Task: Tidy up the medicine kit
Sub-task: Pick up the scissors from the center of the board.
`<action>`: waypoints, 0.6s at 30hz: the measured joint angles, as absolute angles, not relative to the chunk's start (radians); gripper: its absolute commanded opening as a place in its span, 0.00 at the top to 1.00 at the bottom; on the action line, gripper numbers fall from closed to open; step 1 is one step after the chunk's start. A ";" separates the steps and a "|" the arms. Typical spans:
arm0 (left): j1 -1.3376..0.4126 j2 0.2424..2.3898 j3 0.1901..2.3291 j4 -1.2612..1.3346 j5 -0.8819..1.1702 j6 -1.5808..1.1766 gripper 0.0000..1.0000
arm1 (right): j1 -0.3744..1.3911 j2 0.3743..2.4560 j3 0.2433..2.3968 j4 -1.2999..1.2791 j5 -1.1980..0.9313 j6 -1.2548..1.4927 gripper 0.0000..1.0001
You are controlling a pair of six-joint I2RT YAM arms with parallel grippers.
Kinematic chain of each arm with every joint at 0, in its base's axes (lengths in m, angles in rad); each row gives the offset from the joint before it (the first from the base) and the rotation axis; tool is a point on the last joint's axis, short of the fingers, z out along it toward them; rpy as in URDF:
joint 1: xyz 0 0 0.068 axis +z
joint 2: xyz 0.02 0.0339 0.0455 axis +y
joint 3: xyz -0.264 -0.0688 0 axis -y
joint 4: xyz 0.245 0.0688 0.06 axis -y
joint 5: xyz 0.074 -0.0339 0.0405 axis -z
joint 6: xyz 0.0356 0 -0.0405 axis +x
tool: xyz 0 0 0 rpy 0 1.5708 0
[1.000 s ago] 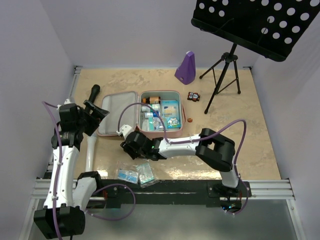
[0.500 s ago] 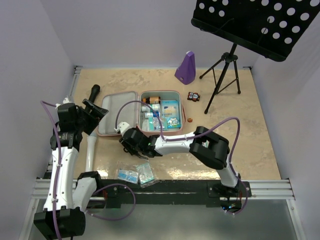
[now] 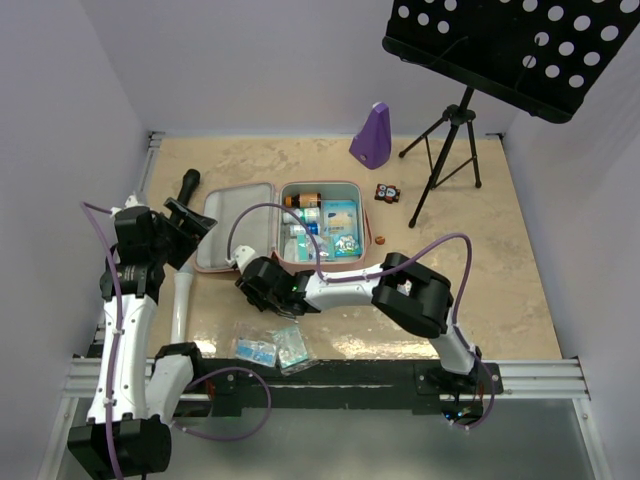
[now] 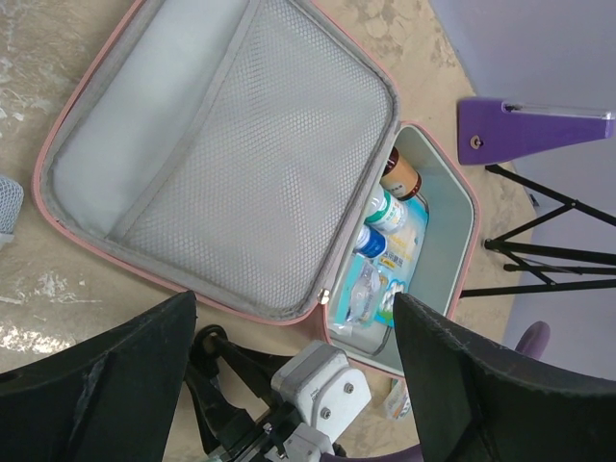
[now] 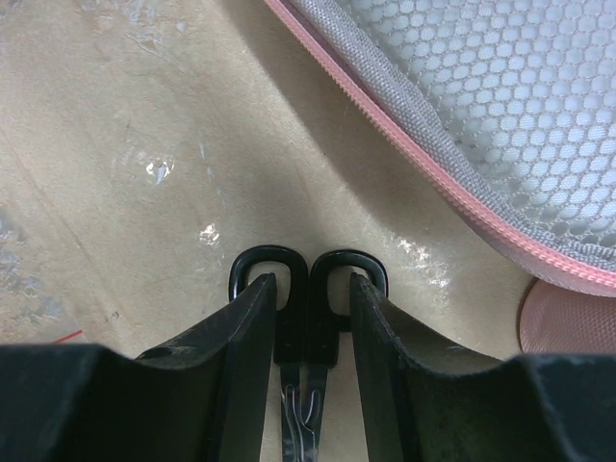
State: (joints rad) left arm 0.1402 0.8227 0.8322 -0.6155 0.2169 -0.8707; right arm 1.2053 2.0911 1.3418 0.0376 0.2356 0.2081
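Observation:
The pink medicine kit [image 3: 240, 228] lies open on the table, its grey mesh lid [image 4: 221, 164] flat to the left and its tray [image 4: 443, 241] holding bottles and packets. My left gripper [image 4: 294, 303] hangs open above the lid's near edge with nothing between its fingers; it shows at the kit's left end [image 3: 190, 222]. My right gripper [image 5: 306, 281] is low over the table just in front of the lid [image 3: 252, 283]. It is shut on the two black loop handles of a pair of scissors [image 5: 308, 332], one finger against each loop.
A purple metronome-shaped object [image 3: 371, 135] and a music stand's tripod [image 3: 445, 150] stand at the back right. Clear packets [image 3: 272, 349] lie near the front edge. A black cylinder [image 3: 188, 184] lies left of the kit, and a small brown item [image 3: 380, 240] to its right.
My right gripper has slid a little left and away along the kit's front edge, and its jaws have narrowed onto the scissor handles. The left arm has barely moved.

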 measured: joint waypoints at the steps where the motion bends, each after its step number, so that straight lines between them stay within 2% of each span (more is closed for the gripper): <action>1: 0.141 0.820 0.832 -0.616 0.217 -0.871 0.13 | 1.205 2.092 1.343 0.037 0.236 0.207 0.60; 9: 0.142 0.815 0.831 -0.616 0.217 -0.870 0.13 | 1.205 2.110 1.370 0.024 0.236 0.201 0.71; 18: 0.142 0.806 0.822 -0.615 0.217 -0.870 0.14 | 1.206 2.112 1.372 0.022 0.234 0.209 0.95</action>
State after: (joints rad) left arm 0.1421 0.8059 0.8219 -0.6151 0.2169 -0.8703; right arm 1.2060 2.1117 1.3724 0.0223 0.2340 0.2089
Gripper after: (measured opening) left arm 0.866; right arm 0.138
